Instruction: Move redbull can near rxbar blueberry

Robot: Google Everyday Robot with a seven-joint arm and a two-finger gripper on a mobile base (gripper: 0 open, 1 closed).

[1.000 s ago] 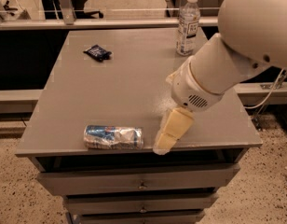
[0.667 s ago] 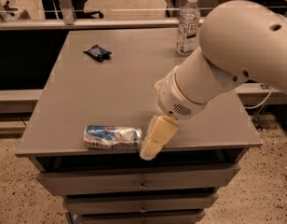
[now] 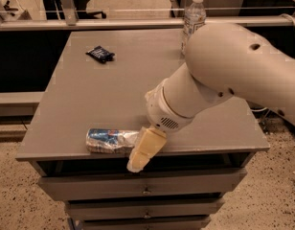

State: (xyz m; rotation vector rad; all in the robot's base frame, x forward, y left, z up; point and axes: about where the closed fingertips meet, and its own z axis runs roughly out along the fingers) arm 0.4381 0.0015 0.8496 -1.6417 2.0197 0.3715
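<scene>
The redbull can (image 3: 107, 140) lies on its side near the front edge of the grey cabinet top (image 3: 114, 95), left of centre. The rxbar blueberry (image 3: 100, 54) lies flat at the far left of the top, well apart from the can. My gripper (image 3: 140, 155) hangs from the big white arm (image 3: 219, 75). It points down and left over the front edge, right at the can's right end, which it partly covers. I cannot tell whether it touches the can.
A clear plastic water bottle (image 3: 194, 16) with a white cap stands at the far right of the top, partly behind the arm. Drawers (image 3: 142, 186) sit below the top. A metal rail (image 3: 90, 23) runs behind the cabinet.
The arm has swung left along the front edge. The gripper has gone from right of the can to its right end. The can and the bar have not moved.
</scene>
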